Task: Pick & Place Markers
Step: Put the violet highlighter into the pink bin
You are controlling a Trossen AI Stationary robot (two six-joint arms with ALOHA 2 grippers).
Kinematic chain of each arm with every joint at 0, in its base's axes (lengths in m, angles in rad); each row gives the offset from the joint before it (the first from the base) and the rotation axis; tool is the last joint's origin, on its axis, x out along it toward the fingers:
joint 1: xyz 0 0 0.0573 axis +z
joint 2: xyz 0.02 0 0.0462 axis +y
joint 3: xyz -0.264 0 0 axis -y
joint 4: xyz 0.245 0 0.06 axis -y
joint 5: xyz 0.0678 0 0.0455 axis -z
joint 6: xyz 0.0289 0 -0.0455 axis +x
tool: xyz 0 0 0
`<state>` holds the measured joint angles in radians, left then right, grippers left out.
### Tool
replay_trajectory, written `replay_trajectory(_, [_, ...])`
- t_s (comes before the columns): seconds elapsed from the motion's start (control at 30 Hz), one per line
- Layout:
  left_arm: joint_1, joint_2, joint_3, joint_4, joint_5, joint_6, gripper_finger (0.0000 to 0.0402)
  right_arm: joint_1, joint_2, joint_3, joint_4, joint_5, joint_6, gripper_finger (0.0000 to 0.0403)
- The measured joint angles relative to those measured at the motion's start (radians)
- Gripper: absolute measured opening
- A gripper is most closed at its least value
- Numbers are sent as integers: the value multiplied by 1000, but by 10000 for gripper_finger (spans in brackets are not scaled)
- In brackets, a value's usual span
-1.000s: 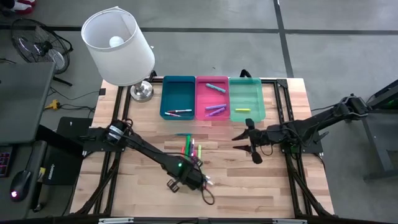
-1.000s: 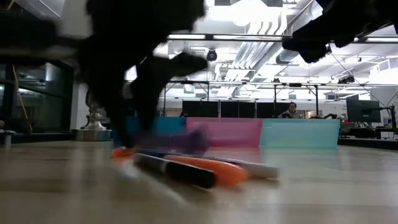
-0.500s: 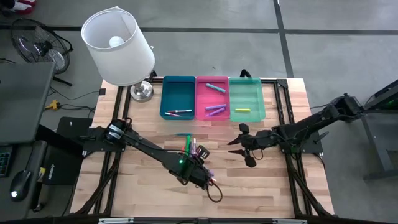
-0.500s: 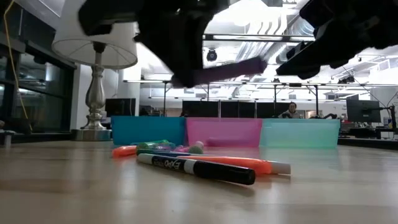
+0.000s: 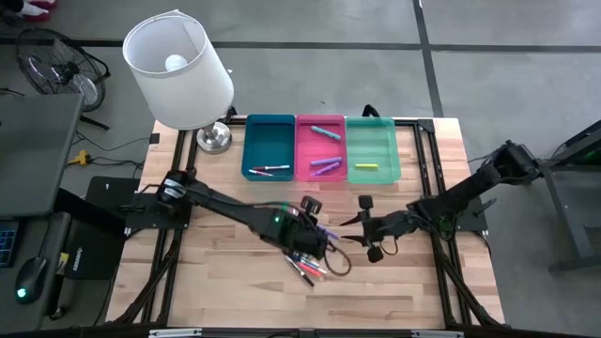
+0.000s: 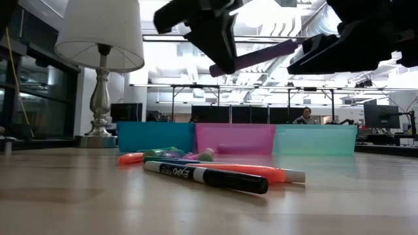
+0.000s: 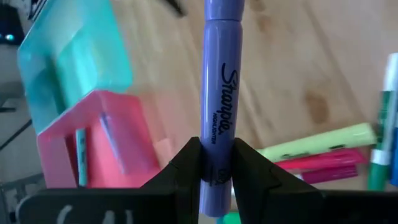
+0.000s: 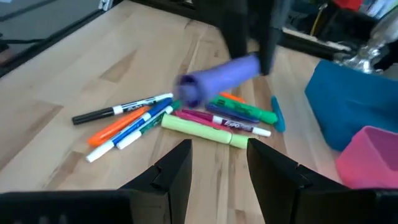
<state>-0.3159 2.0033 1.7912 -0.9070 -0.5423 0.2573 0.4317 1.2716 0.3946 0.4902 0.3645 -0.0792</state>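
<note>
From above, the left gripper (image 5: 322, 237) only partly hides its purple marker (image 7: 216, 118), pinched raised above the table; the right gripper (image 5: 360, 228), fingers spread, faces it.

Open wood on the surface (image 5: 216, 291) along the near edge and at the near left corner. Middle blocked by the loose markers (image 5: 305, 266) and, above them, the left hand (image 5: 324, 237) clamped on a purple marker (image 7: 217, 112). Right hand (image 5: 355, 231) just beside it, fingers apart, closing off the gap toward the right. Far edge walled by the blue tray (image 5: 269, 145), pink tray (image 5: 320, 147) and green tray (image 5: 373, 148), side by side. Lamp (image 5: 178, 70) over the far left corner.
</note>
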Motion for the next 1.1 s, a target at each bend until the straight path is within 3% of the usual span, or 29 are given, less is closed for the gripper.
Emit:
replay_trajectory(0.13, [29, -49, 3, 59, -5, 25, 57, 3, 0, 0, 15, 52, -23, 142])
replay_trajectory(0.4, [48, -84, -2, 130, 10, 64, 57, 0, -1, 0, 214, 147, -180, 142])
replay_trajectory(1.1, [47, -94, 0, 279, 12, 123, 57, 1, -2, 1, 485, 37, -307, 142])
